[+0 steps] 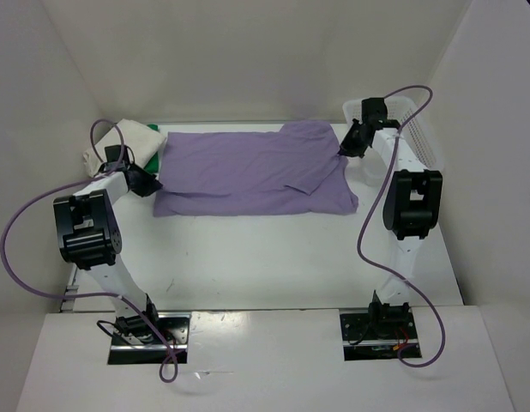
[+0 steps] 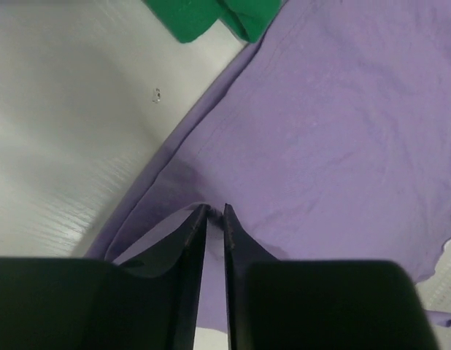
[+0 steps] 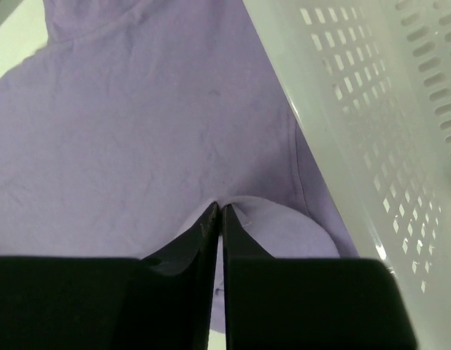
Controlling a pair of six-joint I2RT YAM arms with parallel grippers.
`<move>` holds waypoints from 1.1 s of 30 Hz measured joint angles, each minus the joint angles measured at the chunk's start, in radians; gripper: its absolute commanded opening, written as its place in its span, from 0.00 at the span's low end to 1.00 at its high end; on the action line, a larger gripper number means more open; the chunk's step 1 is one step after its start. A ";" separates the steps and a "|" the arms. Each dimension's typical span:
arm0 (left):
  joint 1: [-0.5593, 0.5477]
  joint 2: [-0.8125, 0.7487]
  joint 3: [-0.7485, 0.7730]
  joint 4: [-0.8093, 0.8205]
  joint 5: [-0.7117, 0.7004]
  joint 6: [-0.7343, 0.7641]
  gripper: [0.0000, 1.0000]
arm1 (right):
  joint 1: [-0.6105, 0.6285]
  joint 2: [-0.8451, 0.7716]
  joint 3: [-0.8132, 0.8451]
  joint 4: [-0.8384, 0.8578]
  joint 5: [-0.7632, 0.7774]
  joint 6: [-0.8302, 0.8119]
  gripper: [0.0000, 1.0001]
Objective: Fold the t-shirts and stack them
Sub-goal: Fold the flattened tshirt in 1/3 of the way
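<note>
The lavender t-shirt (image 1: 256,172) lies spread flat across the back of the table, one sleeve folded in over its right part. My left gripper (image 1: 149,182) sits low at its left edge; in the left wrist view the jaws (image 2: 215,208) stand almost together, a ridge of lavender cloth (image 2: 320,124) caught between the tips. My right gripper (image 1: 344,148) is at the shirt's far right corner, and its jaws (image 3: 220,206) pinch a bulge of the same cloth (image 3: 138,124). A folded green t-shirt (image 1: 153,160) and a white one (image 1: 132,137) lie at the back left.
A white mesh basket (image 1: 415,129) stands at the back right, its wall (image 3: 371,109) close beside my right gripper. The green shirt (image 2: 211,14) lies just beyond the lavender shirt's left edge. White walls enclose the table on three sides.
</note>
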 measured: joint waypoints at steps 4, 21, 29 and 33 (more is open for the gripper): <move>-0.003 0.000 0.000 0.000 -0.029 0.007 0.44 | 0.000 0.000 0.005 0.009 0.004 0.000 0.36; 0.006 -0.442 -0.400 -0.014 -0.088 0.009 0.21 | 0.007 -0.585 -0.667 0.121 -0.025 0.023 0.04; 0.033 -0.328 -0.446 0.000 -0.068 -0.039 0.29 | 0.006 -0.582 -0.819 0.135 0.052 0.059 0.41; 0.033 -0.266 -0.424 0.034 -0.043 -0.061 0.24 | 0.006 -0.579 -0.862 0.161 0.103 0.078 0.42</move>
